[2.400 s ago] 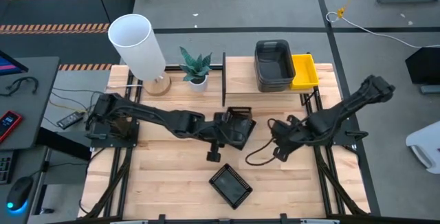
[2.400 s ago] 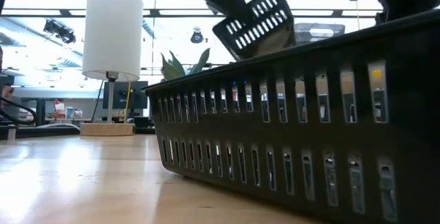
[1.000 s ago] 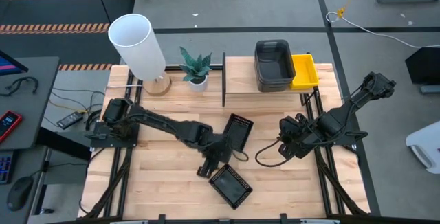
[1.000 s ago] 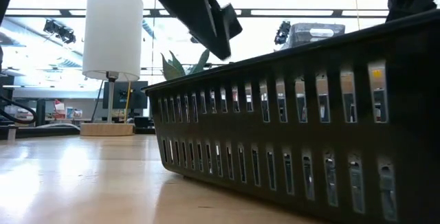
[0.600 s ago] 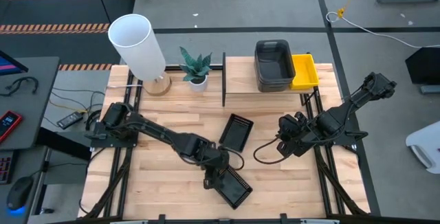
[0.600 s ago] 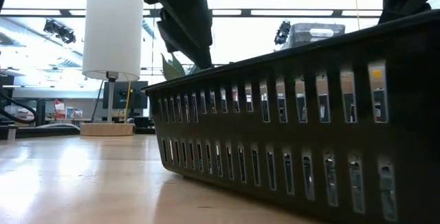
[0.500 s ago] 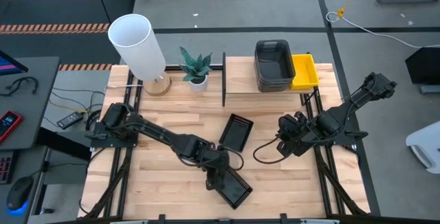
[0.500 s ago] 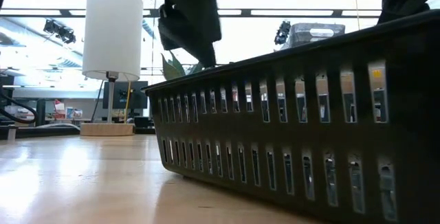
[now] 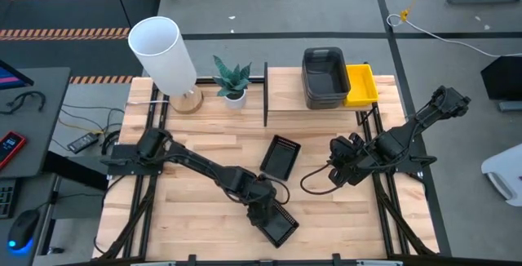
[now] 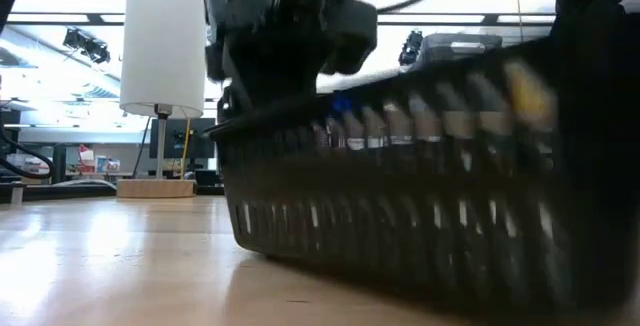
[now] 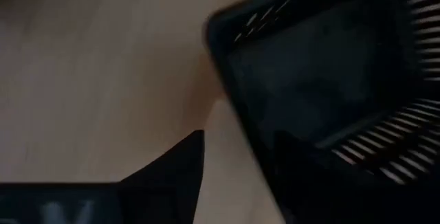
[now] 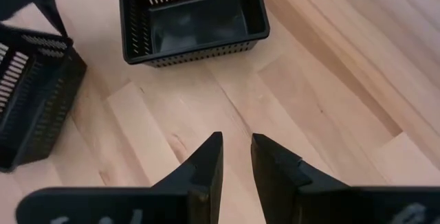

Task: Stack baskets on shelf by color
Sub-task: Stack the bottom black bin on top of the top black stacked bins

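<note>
Two black mesh baskets sit bottom-down on the table: one in the middle [image 9: 280, 156], one near the front edge [image 9: 276, 223] [image 10: 400, 196]. My left gripper [image 9: 263, 211] [image 11: 237, 165] has come down from above on the near basket's left end, jaws open. My right gripper [image 9: 334, 170] [image 12: 237, 148] hovers to the right of the middle basket [image 12: 192, 18], with a narrow gap between its fingers and nothing in it. The shelf [image 9: 285, 95] at the back bears stacked grey baskets [image 9: 324, 76] and a yellow basket [image 9: 360, 84]. My left gripper straddles the near basket's end wall [image 11: 237, 107] close to a corner, one finger inside the basket and one outside over the wood. The fingers slant down from above. The basket rests on the table; whether a finger presses the wall, I cannot tell.
A white lamp [image 9: 163, 54] and a small potted plant [image 9: 233, 78] stand at the back left. A black cable [image 9: 314, 183] loops on the table by the right gripper. Bare wood lies at the front left and front right.
My left gripper has gone from beside the middle basket toward the table's near edge and down onto the near basket, rolling its wrist on the way. The near basket shows smeared in the low view, so it has just shifted.
</note>
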Motion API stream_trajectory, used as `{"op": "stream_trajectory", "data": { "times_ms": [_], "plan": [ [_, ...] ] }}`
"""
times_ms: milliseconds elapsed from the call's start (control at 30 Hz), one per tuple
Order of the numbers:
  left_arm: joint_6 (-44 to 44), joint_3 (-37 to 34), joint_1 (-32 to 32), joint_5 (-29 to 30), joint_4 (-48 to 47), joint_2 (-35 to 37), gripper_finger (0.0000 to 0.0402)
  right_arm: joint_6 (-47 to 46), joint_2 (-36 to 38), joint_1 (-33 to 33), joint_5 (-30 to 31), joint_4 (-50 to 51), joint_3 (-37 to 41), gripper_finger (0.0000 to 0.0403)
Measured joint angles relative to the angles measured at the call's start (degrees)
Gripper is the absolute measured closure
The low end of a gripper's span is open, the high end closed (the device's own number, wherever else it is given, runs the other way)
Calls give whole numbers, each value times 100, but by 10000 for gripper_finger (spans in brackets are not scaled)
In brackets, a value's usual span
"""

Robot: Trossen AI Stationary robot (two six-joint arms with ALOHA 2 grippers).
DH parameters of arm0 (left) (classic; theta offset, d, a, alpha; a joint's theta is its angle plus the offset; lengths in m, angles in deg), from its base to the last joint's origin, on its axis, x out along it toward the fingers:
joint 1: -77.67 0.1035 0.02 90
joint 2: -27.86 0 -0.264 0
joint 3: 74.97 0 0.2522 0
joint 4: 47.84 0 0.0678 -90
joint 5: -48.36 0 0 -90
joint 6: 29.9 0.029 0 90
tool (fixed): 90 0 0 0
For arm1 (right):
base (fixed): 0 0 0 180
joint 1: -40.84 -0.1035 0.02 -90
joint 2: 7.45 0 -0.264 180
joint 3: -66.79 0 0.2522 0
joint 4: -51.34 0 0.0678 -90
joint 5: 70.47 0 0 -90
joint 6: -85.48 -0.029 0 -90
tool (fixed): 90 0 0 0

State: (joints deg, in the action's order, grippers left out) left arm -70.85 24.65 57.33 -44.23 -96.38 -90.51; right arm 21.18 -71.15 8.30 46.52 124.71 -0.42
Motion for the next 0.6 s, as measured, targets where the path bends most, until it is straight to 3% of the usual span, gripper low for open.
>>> {"op": "stream_trajectory", "data": {
  "times_ms": [133, 300, 467, 600],
  "plan": [
    [7, -1, 6, -2, -23, -78, 268, 25, 0, 0, -35, -7, 0, 321],
    [88, -1, 153, -269, -83, -44, 380, 118, 6, 0, -117, -55, 0, 321],
    [448, 246, 410, -481, -336, 341, 395, 175, 176, 0, -53, -72, -18, 321],
    [1453, 882, 813, -342, -1092, 621, 396, 379, 402, 0, 183, -87, -70, 321]
  ]
}}
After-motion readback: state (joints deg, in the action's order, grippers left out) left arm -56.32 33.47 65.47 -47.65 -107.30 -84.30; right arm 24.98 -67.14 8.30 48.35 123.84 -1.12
